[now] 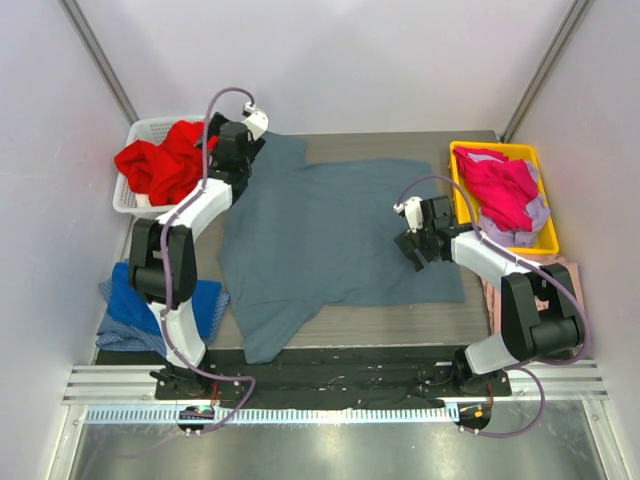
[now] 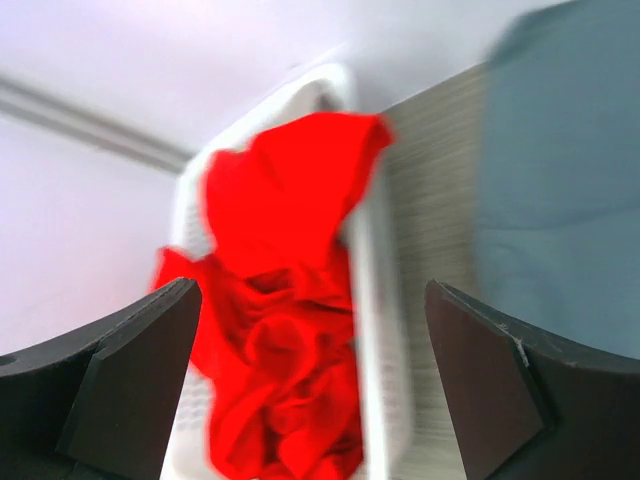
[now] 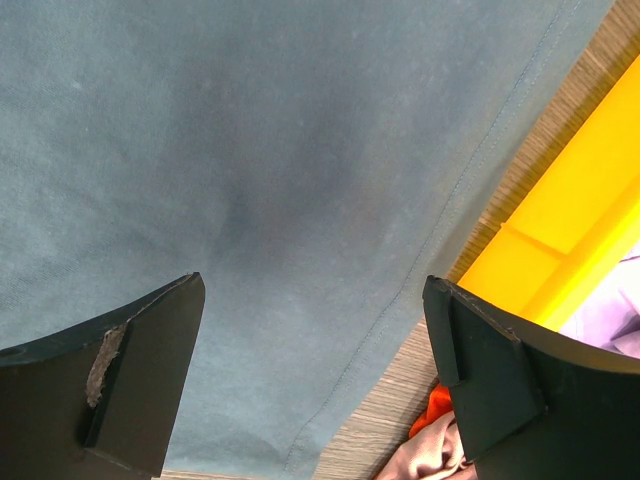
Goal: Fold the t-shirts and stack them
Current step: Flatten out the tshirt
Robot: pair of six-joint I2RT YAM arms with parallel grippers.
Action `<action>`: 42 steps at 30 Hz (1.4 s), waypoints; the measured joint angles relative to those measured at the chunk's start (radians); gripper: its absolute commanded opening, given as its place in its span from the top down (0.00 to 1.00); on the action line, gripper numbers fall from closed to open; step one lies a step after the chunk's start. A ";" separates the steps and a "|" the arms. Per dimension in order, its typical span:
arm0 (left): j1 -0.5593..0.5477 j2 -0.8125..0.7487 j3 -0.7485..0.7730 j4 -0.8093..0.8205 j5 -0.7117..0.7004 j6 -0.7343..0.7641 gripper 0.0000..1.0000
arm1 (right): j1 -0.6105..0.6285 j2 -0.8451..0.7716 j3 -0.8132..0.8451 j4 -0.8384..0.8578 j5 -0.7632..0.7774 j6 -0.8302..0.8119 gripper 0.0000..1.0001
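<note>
A large slate blue-grey t-shirt (image 1: 330,235) lies spread flat on the table; it fills the right wrist view (image 3: 250,180). My left gripper (image 1: 232,150) is open and empty at the shirt's far left corner, beside a white basket (image 1: 135,135) holding a red t-shirt (image 1: 160,160), which also shows in the left wrist view (image 2: 280,330). My right gripper (image 1: 415,245) is open and empty above the shirt's right hem (image 3: 440,230). A magenta t-shirt (image 1: 500,185) lies in a yellow bin (image 1: 545,245). A royal blue t-shirt (image 1: 140,300) lies at the near left.
Pale pink cloth (image 1: 565,275) lies at the near right beside the right arm; it and a bit of orange cloth show in the right wrist view (image 3: 425,455). White walls enclose the table on the left, right and back.
</note>
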 measured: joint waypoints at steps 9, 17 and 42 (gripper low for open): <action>0.032 -0.031 0.144 -0.443 0.472 -0.356 0.04 | 0.000 0.001 -0.005 0.001 -0.004 0.000 0.00; 0.085 0.148 0.337 -0.635 0.673 -0.504 0.04 | 0.000 0.001 -0.006 0.000 -0.009 0.000 0.00; 0.147 0.431 0.528 -0.825 0.705 -0.559 0.05 | 0.000 0.008 -0.014 -0.003 -0.020 0.000 0.00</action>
